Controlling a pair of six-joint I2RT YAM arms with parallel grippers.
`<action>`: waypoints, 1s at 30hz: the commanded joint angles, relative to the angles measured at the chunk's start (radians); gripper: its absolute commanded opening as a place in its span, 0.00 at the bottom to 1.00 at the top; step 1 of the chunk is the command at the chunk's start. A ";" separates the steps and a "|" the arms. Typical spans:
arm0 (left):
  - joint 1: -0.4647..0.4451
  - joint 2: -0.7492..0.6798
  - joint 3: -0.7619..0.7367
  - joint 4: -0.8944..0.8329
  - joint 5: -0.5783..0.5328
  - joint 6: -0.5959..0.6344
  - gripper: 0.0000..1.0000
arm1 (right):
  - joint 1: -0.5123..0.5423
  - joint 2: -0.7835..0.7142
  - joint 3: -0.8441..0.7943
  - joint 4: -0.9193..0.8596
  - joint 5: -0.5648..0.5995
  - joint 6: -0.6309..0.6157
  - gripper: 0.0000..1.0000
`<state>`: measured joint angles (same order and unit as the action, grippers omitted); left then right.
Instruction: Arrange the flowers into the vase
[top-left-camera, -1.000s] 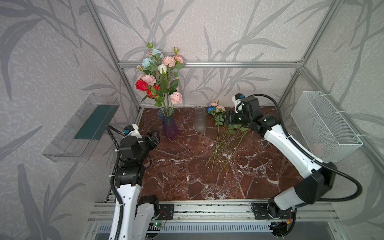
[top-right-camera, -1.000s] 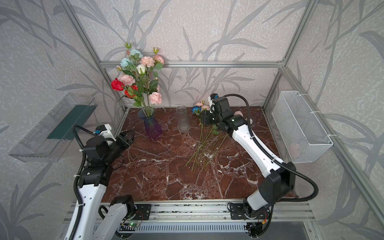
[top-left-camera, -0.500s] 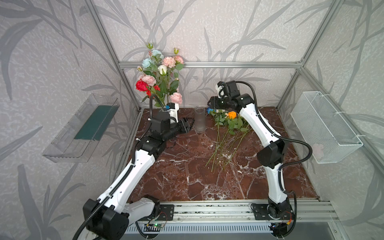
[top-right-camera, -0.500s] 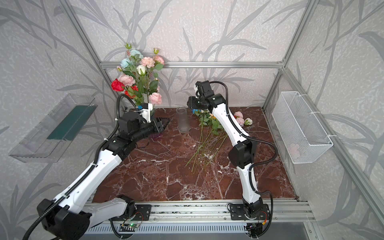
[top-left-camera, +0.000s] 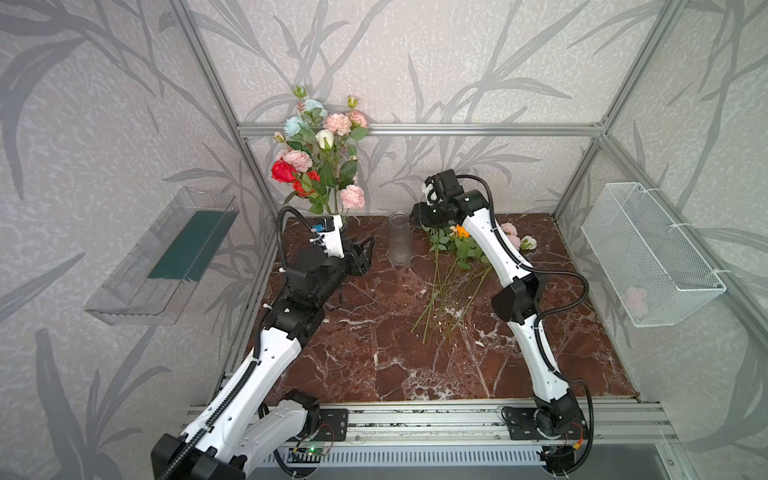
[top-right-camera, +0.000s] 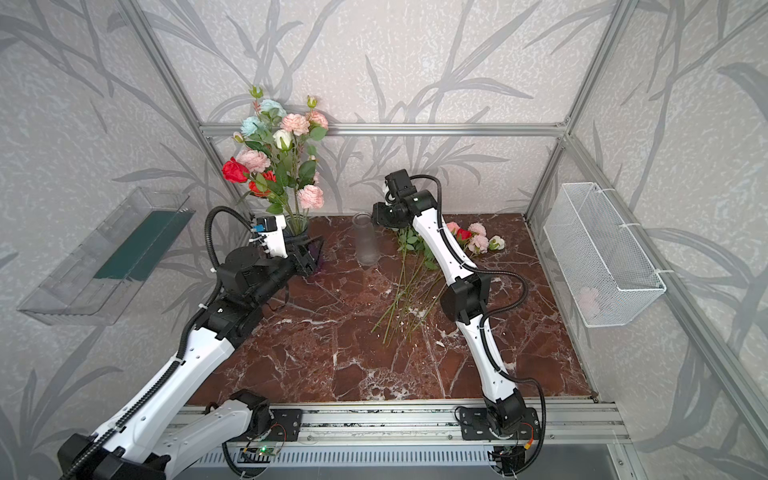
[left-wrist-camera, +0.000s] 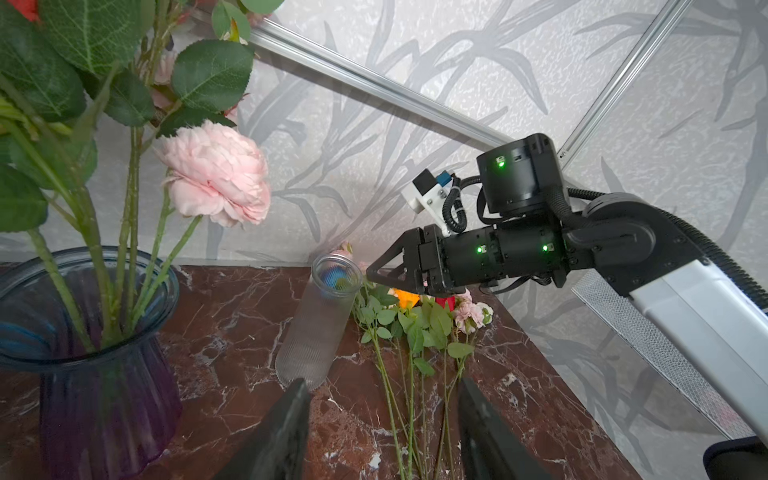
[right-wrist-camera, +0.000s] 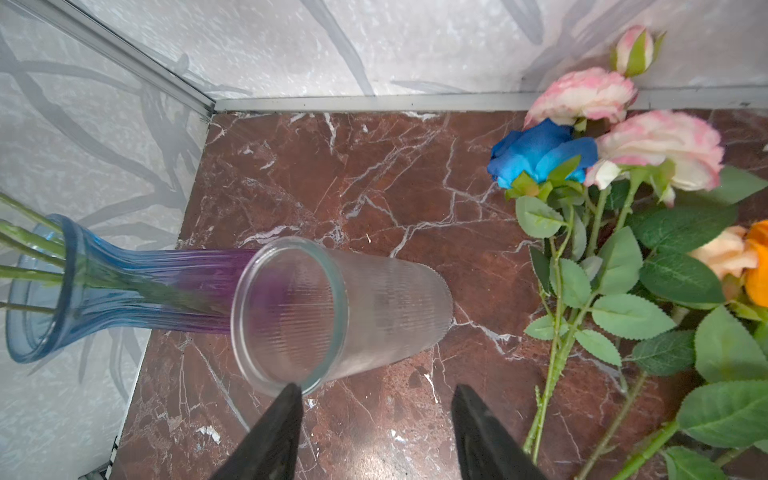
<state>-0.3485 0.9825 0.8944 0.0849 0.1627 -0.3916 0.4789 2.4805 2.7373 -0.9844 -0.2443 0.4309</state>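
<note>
The right pincer (right-wrist-camera: 374, 415) stood half spread and empty, just above the mouth of the clear ribbed vase (right-wrist-camera: 353, 316). One fingertip (right-wrist-camera: 286, 411) lined up with the rim, though contact could not be judged. In both top views this pincer (top-left-camera: 415, 216) hung at the back of the counter (top-left-camera: 374, 353), over the upright vase's (top-left-camera: 399, 243) right shoulder.

The left pincer (left-wrist-camera: 382, 415) was likewise parted and empty, high over the counter and aimed at the clear vase's foot. It sat between the blue-and-purple vase (left-wrist-camera: 83, 374) and the loose flowers (left-wrist-camera: 415, 328).

Those loose flowers (top-left-camera: 449, 282) lay flat on the counter just right of the clear vase, under the right arm. Their heads pointed to the back wall and their stems fanned toward the front. Among them were a blue rose (right-wrist-camera: 540, 156), pink blooms (right-wrist-camera: 660, 145) and an orange one (right-wrist-camera: 758, 270).

A bouquet (top-left-camera: 320, 158) of pink, red, teal and cream stood upright in the blue-and-purple vase in the back left corner.
</note>
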 joint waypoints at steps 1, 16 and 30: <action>0.003 0.043 -0.011 0.033 0.008 0.008 0.58 | -0.002 -0.015 0.006 0.028 -0.029 0.012 0.58; -0.001 0.357 -0.075 0.488 -0.008 -0.167 0.62 | -0.031 -0.065 -0.071 0.120 -0.098 0.030 0.58; 0.002 0.675 0.265 0.429 0.004 -0.181 0.64 | -0.059 -0.006 -0.036 0.159 -0.194 0.024 0.61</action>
<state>-0.3519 1.6276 1.0870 0.5369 0.1417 -0.5682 0.4179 2.4668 2.6698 -0.8505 -0.3981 0.4606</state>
